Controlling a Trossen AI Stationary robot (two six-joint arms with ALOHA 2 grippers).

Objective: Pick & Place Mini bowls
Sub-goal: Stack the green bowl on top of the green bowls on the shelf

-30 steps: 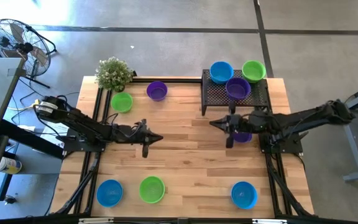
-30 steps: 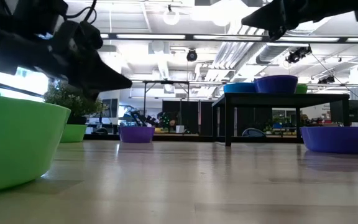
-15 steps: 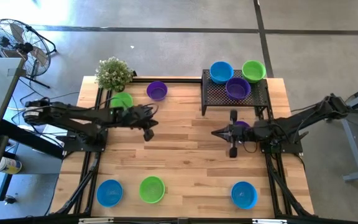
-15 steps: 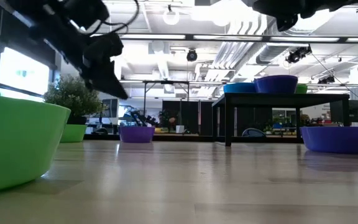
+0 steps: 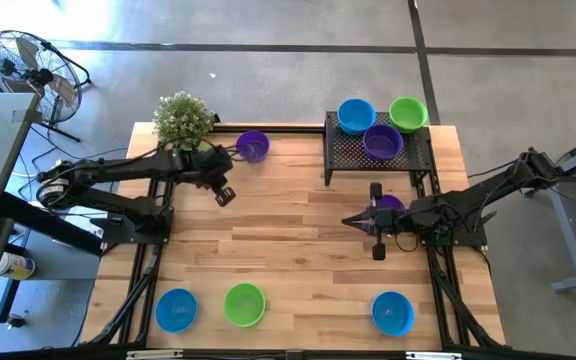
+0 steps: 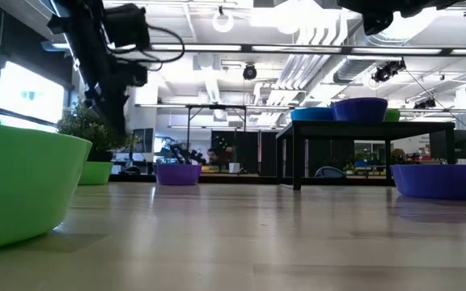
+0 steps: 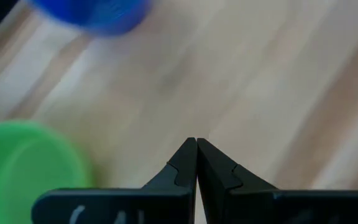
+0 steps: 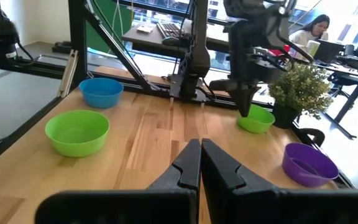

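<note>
**Wood table, both end effectors clenched and empty**

Wood-plank table (image 5: 288, 220) carries the mini bowls, all smooth round plastic. Front edge: blue bowl (image 5: 176, 309), green bowl (image 5: 245, 304), second blue bowl (image 5: 392, 313). Back left: purple bowl (image 5: 253, 146) sits clear; the green bowl by the plant (image 8: 257, 118) is mostly covered by the left arm in the high view and shows in the low view and both wrist views.

Black mesh stand (image 5: 379, 150) holds three more: blue (image 5: 356, 115), green (image 5: 408, 113), purple (image 5: 383, 141). One more purple bowl (image 5: 389, 205) sits on the table in front of the stand, mostly hidden under the right arm; the low view shows it whole.

Left end effector (image 5: 224, 194) hangs over the back-left area near the potted plant (image 5: 182, 118), fingers pressed together, nothing between them. Its wrist view is blurred: only a blue patch and a green patch on wood.

Right end effector (image 5: 376, 250) sits right of centre, fingers likewise clamped tight, empty.

Low view crops the near green bowl at the left edge.
</note>
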